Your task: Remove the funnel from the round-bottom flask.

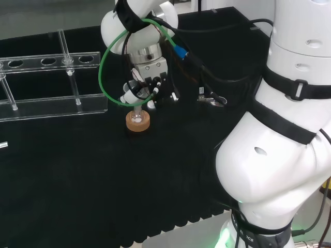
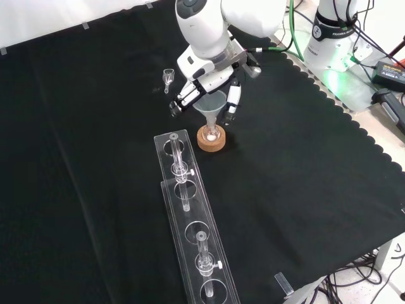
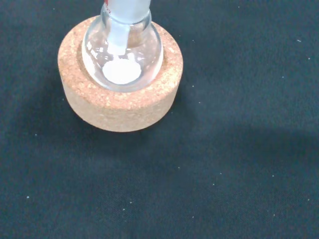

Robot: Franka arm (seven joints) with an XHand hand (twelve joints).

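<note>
Hand closing in around the funnel, flask seated in its cork ring.

The hand (image 2: 209, 79) hangs right over the funnel (image 2: 211, 104), fingers (image 2: 232, 101) curled down either side of the cone; whether they actually touch it I cannot tell. The funnel's stem sits down in the neck of the round-bottom flask (image 3: 122, 55), which rests in the cork ring (image 3: 119, 107) with a little white material at the bottom (a powder, by the look of it). My worry is a crooked pull: the stem could catch in the neck and lift or tip the flask out of its stand. A straight lift looks safest. In the front view the clear rack (image 2: 190, 234) stands just below the ring, so open cloth (image 2: 304, 164) to the right is the freer way out.
</note>
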